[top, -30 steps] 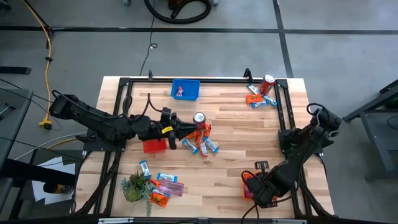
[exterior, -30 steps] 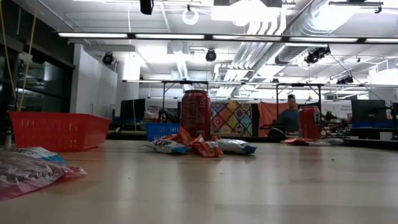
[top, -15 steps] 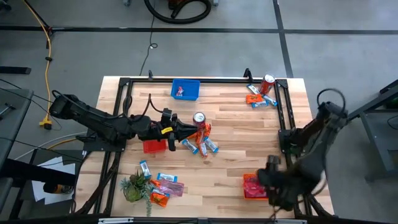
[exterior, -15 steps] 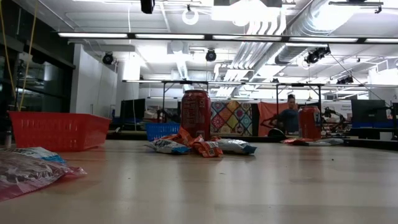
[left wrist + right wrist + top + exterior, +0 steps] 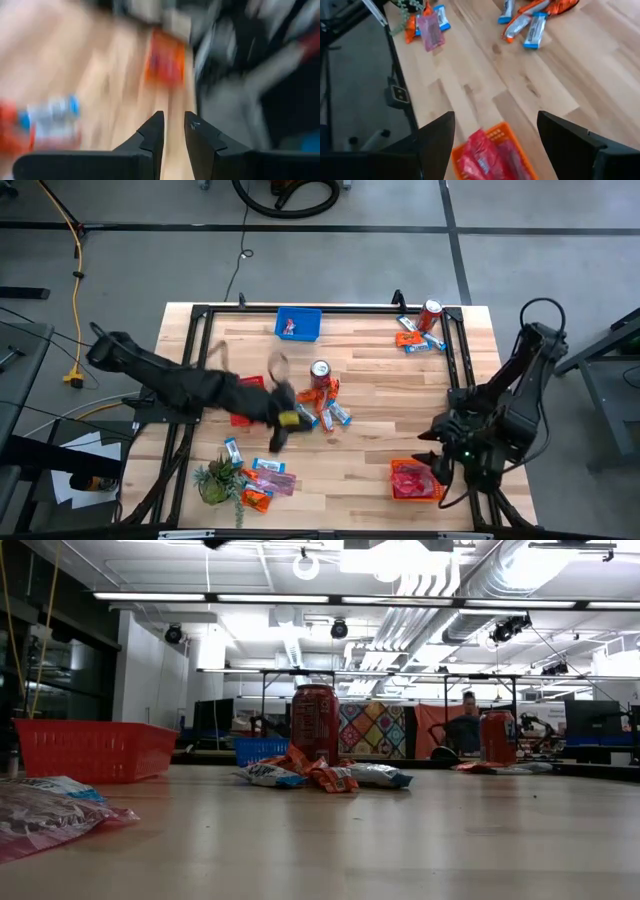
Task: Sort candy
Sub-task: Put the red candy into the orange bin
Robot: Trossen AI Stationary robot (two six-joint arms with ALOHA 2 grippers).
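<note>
Candy lies in three groups: beside the middle can as a pile, at the far right, and by the plant. My right gripper stands open above the orange basket at the near right, which holds pink-red candy. It shows in the high view too. My left gripper hangs blurred over the table's middle, just left of the middle pile. Its fingers stand a narrow gap apart with nothing between them.
A blue basket with a candy stands at the far edge. A red basket lies partly under my left arm. A second can stands at the far right, and a small plant at the near left. Bare wood lies between the groups.
My right gripper has risen from the orange basket and moved slightly toward the far side, leaving pink-red candy in it. My left arm has swung fast from pointing at the middle can toward the near edge, and shows blurred now.
</note>
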